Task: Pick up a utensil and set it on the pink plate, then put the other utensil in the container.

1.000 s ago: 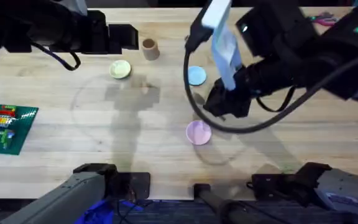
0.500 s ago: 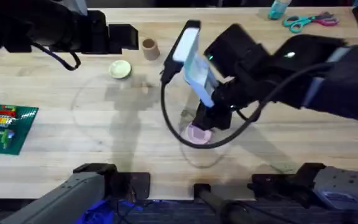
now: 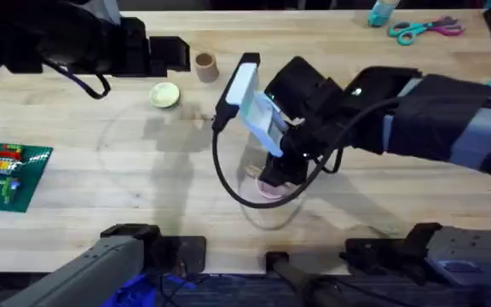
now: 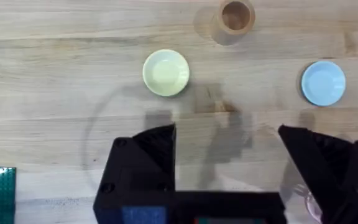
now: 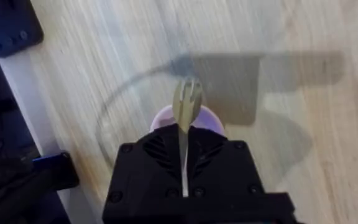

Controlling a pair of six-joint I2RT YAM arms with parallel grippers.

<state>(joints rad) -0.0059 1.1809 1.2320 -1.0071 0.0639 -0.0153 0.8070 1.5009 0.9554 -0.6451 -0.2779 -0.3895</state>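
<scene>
Overhead view: the right arm reaches from the 3 o'clock side across the bench (image 3: 101,196) toward the centre, its right end effector (image 3: 273,177) low over the pink plate (image 3: 267,189), whose rim shows just under the dark fingers. The tan container (image 3: 205,66) stands upright toward 11 o'clock from the plate, well apart from it. A pale-yellow plate (image 3: 164,95) lies near the container, at its 7 o'clock. The left arm lies dark along the far left edge of the bench. A green brick board (image 3: 11,173) sits at the left edge, and scissors (image 3: 422,27) lie at the far right corner.

Left wrist view: the left end effector (image 4: 225,177) stands wide open, its two black fingers (image 4: 145,155) far apart with nothing between them. Beyond them lie the pale-yellow plate (image 4: 166,73), the container (image 4: 234,18) with its brown hollow facing up, and a light-blue plate (image 4: 323,83), all apart from one another. A sliver of the pink plate (image 4: 304,200) shows beside the farther finger.

Right wrist view: the right end effector (image 5: 184,158) is closed on the handle of the wooden fork (image 5: 187,104), whose short tines point away from the fingers. The tines sit over the far rim of the pink plate (image 5: 164,116); whether the fork touches the plate I cannot tell.
</scene>
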